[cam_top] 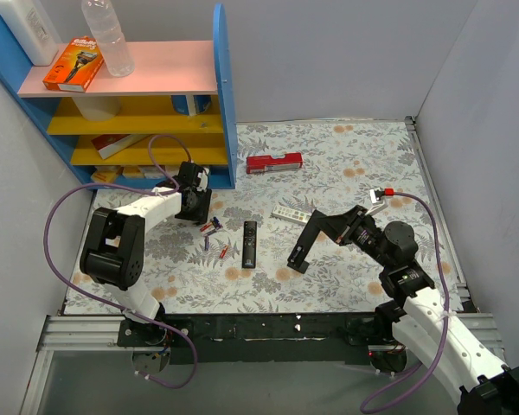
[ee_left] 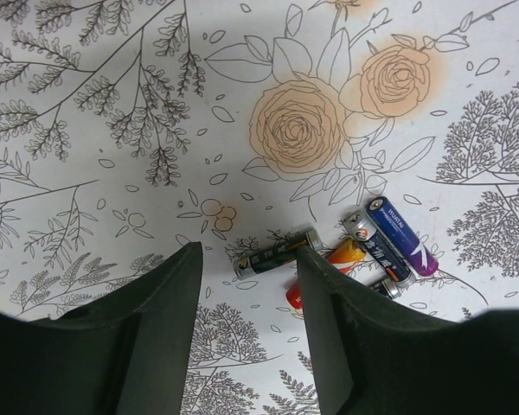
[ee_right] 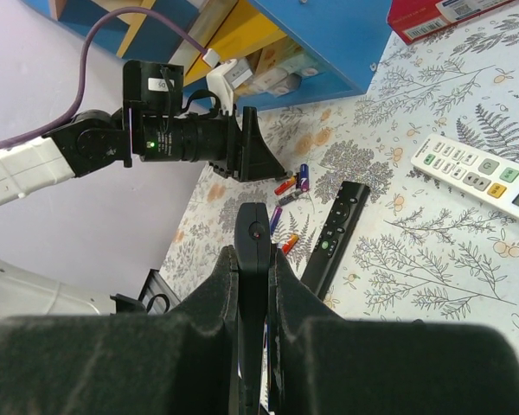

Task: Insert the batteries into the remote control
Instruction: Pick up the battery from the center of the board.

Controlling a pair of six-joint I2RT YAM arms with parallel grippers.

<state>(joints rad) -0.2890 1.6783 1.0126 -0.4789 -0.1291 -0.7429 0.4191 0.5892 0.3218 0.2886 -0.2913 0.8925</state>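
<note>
My right gripper (cam_top: 317, 226) (ee_right: 253, 258) is shut on the plain black remote control (cam_top: 301, 251) (ee_right: 254, 226), holding it edge-on above the table's middle. Several batteries (cam_top: 212, 227) (ee_right: 292, 183) lie in a loose cluster on the floral cloth. My left gripper (cam_top: 195, 211) (ee_left: 246, 259) hovers over them, open, with a black battery between its fingertips. In the left wrist view another black battery (ee_left: 277, 252) lies just past the right fingertip, beside an orange one (ee_left: 346, 254) and a blue-purple one (ee_left: 402, 235). Two more batteries (cam_top: 224, 252) lie nearer the slim remote.
A slim black remote (cam_top: 250, 244) (ee_right: 333, 235) lies between the two grippers. A white remote (cam_top: 292, 214) (ee_right: 476, 177) and a red box (cam_top: 274, 162) sit farther back. A blue shelf unit (cam_top: 221, 104) stands right behind my left gripper.
</note>
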